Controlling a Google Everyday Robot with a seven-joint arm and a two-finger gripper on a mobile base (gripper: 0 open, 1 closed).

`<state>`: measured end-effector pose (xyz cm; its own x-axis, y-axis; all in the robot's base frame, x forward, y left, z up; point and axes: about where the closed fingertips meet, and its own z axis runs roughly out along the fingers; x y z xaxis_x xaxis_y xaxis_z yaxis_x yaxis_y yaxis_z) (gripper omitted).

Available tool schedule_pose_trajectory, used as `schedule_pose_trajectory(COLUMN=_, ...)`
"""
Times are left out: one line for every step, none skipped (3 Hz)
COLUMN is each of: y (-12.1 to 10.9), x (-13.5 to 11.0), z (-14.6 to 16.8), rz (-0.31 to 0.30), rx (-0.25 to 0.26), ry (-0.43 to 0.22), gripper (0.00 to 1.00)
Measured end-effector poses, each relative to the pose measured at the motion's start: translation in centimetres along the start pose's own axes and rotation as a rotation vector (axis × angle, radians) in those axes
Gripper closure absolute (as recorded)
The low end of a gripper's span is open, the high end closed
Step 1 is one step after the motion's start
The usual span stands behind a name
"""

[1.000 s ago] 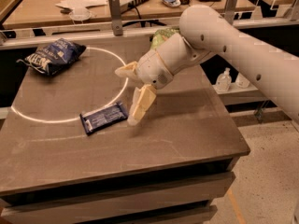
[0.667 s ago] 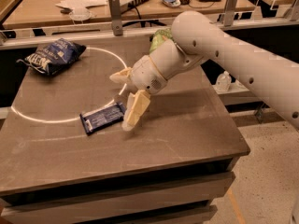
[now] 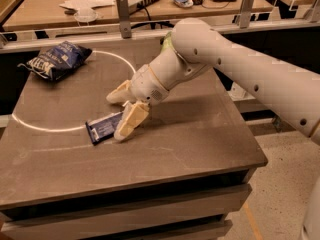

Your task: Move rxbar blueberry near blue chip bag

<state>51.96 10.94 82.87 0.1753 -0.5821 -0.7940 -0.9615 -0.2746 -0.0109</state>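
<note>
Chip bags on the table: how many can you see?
1 for certain: the blue chip bag at the table's far left corner. A green sliver behind the arm may be another, mostly hidden. The gripper is open at the rxbar blueberry, mid-table.

Arm reaching low, gripper spread wide.
The white arm (image 3: 240, 69) enters from 3 o'clock and angles toward 8 o'clock; the gripper (image 3: 114, 118) sits left of centre, fingers (image 3: 131, 123) parted.

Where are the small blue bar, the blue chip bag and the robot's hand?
rxbar blueberry (image 3: 101, 128): camera view, wrapper's middle.
blue chip bag (image 3: 56, 60): camera view, bag's front.
hand (image 3: 116, 116): camera view, between fingertips, at bar's right end.
</note>
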Motion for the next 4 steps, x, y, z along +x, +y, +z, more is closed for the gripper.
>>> schedule_pose_trajectory(y=-0.4, x=-0.1, z=0.4, rz=0.001, rx=-0.026, ry=0.011, gripper=0.50)
schedule_pose_trajectory(y=-0.7, x=0.0, z=0.3, rz=0.006, rx=-0.039, ry=0.006, gripper=0.74)
schedule_pose_trajectory(y=-1.9, x=-1.6, z=-2.9, rz=0.001, rx=0.086, ry=-0.071, gripper=1.00)
schedule_pose_trajectory(y=-3.8, x=-3.0, z=-7.4, rz=0.005, rx=0.294, ry=-0.130, gripper=1.00)
